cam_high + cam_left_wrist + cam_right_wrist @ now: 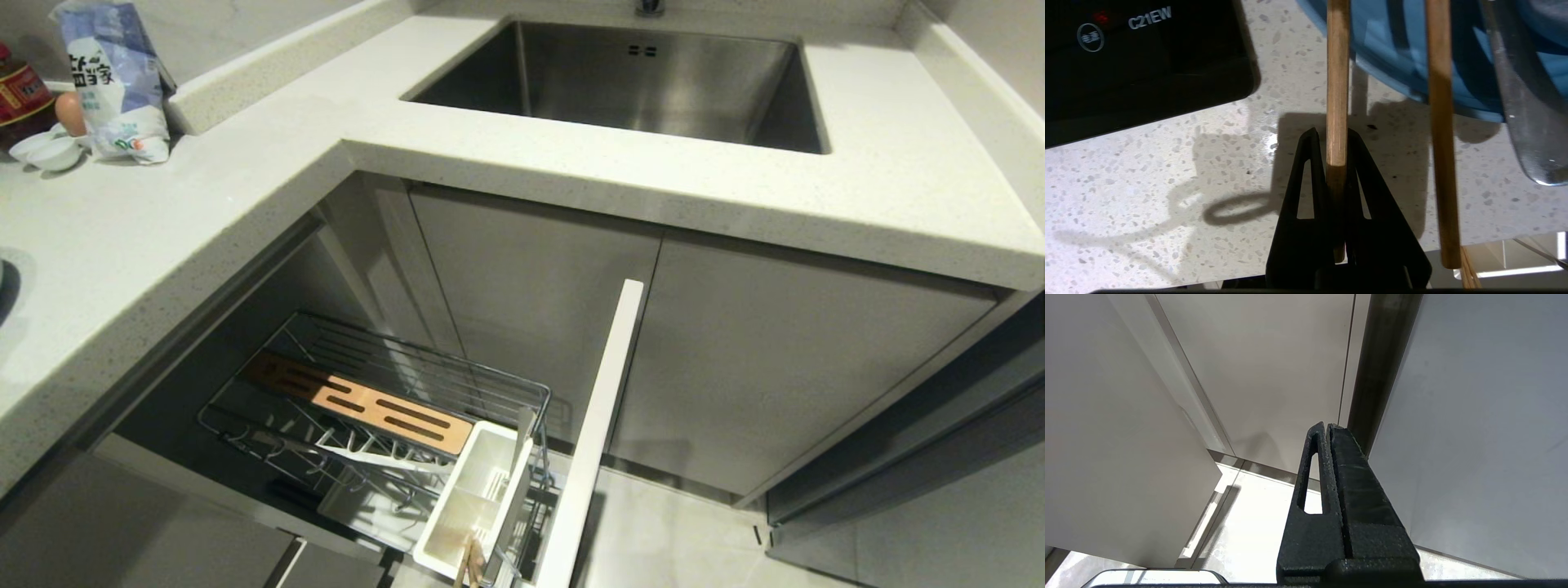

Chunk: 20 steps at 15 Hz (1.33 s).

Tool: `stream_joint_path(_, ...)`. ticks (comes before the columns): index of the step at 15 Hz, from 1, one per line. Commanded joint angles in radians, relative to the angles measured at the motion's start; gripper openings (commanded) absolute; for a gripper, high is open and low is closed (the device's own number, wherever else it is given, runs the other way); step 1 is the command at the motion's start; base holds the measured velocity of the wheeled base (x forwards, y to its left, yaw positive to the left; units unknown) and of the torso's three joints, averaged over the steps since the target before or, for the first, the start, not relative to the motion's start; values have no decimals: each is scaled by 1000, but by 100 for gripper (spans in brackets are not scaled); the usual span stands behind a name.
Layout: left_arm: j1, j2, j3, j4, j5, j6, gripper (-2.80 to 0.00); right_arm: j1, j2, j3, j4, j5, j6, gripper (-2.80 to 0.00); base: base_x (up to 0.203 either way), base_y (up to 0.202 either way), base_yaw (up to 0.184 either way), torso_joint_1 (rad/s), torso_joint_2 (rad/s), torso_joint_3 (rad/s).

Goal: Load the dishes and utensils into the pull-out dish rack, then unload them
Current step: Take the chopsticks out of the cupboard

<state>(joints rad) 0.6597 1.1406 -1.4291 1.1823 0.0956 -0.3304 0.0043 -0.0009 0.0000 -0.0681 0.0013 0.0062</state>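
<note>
Chopsticks first: the left claw (1334, 136) is clamping one light-wood chopstick (1337, 81) between its two black fingers, with the stick running straight out past the tips. That claw is hovering over the speckled white worktop (1167, 183) and isn't showing up in the head view at all. Just beside the held stick, a second chopstick (1441, 134) is lying parallel to it, reaching to the worktop edge. Both sticks are crossing over the rim of a pale-blue dish (1396, 53), though I can't tell if it's the plate or the bowl. A silver spoon (1523, 118) is sitting on the far side of the second stick. A black appliance (1139, 61) is parked on the worktop off to the other side.

Over in the head view, the pull-out dish rack (392, 408) is sitting slid out of the cabinet under the worktop, with its wooden strip (359, 400) and white caddy (473, 498) showing. Some thin wooden sticks (472, 563) are poking out of the caddy.

The right claw (1327, 426) is hanging with fingers pressed together, gripping nothing, pointing at grey cabinet doors (1474, 416).
</note>
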Motion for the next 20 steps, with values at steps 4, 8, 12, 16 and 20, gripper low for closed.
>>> stream_joint_path(4, -5, 13, -16, 6, -11, -4, -280, 0, -1, 23, -1, 0, 0, -280, 0, 0, 0, 0, 0, 0)
stream_joint_path(8, -5, 11, -14, 8, -7, -2, 0, 0, -1, 23, -1, 0, 0, -280, 0, 0, 0, 0, 0, 0)
stream_joint_path(12, -5, 8, -13, 8, -4, -4, 0, 0, -1, 23, -1, 0, 0, -280, 0, 0, 0, 0, 0, 0)
stream_joint_path(16, -3, -5, -14, 10, -1, -4, 0, 0, -1, 23, -1, 0, 0, -280, 0, 0, 0, 0, 0, 0)
stream_joint_path(20, -5, -58, -14, 14, 19, -3, 0, 0, -1, 23, -1, 0, 0, -280, 0, 0, 0, 0, 0, 0)
